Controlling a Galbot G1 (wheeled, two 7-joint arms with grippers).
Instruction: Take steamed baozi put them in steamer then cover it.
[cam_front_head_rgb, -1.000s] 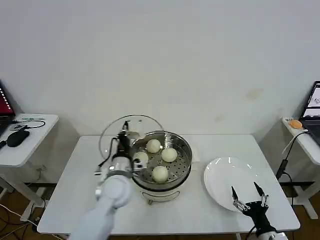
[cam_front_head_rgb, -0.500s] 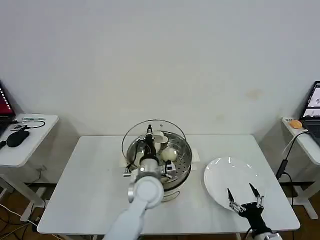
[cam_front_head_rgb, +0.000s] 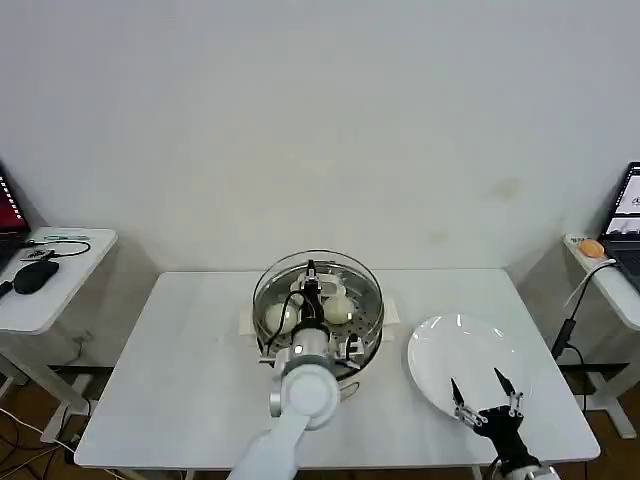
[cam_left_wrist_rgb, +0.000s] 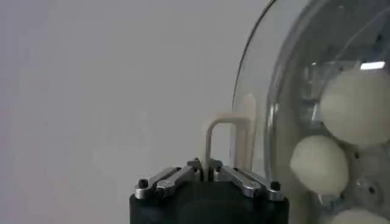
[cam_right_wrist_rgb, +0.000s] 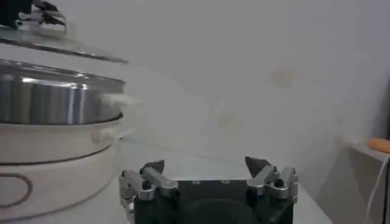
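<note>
My left end effector (cam_front_head_rgb: 311, 272), clenched on the cover (cam_front_head_rgb: 318, 290) handle, has carried it from the tabletop's left over the steamer (cam_front_head_rgb: 365, 330), hovering above the baozi (cam_front_head_rgb: 282, 317); I judge lowering remains. The right end effector (cam_front_head_rgb: 481, 398) waits spread near the front-right corner.

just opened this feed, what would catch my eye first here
The left gripper holds the glass cover by its white handle just above the steamer at the table's middle, baozi visible through it. To the right lies an empty white plate, with the open right gripper over its near edge.
</note>
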